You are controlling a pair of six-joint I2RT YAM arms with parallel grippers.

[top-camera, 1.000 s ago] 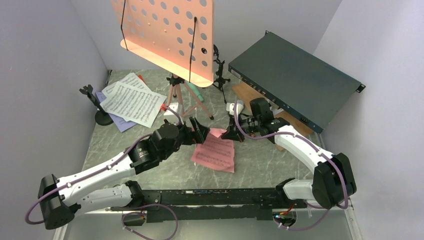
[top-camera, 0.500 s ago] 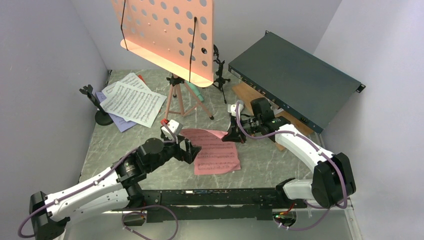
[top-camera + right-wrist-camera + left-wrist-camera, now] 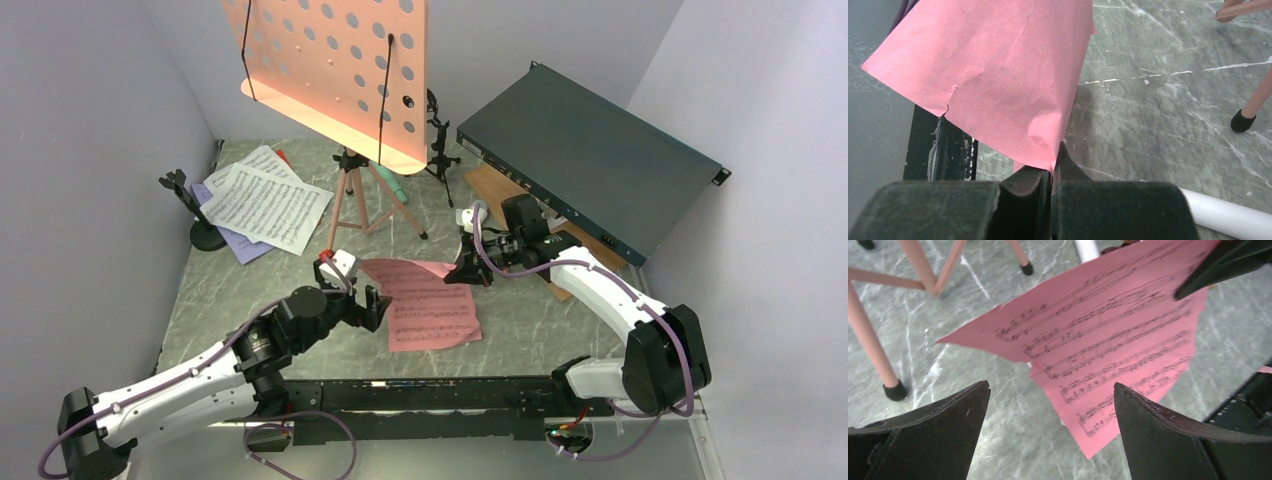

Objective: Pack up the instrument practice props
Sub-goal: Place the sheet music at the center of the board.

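Right tool (image 3: 1052, 167) pinches the red page (image 3: 993, 75) by one corner; left tool (image 3: 1050, 386) gapes empty. A sideways tug may tear the nicked paper.

Pink paper, black notes.
The sheet (image 3: 1108, 340) before me is salmon-pink, ruled with black staves; my fingers (image 3: 933, 435) are matte black; the table (image 3: 998, 440) is grey-green marble veined white; the stand (image 3: 335, 70) is pale pink, dotted with round holes; the box (image 3: 590, 165) is dark green.
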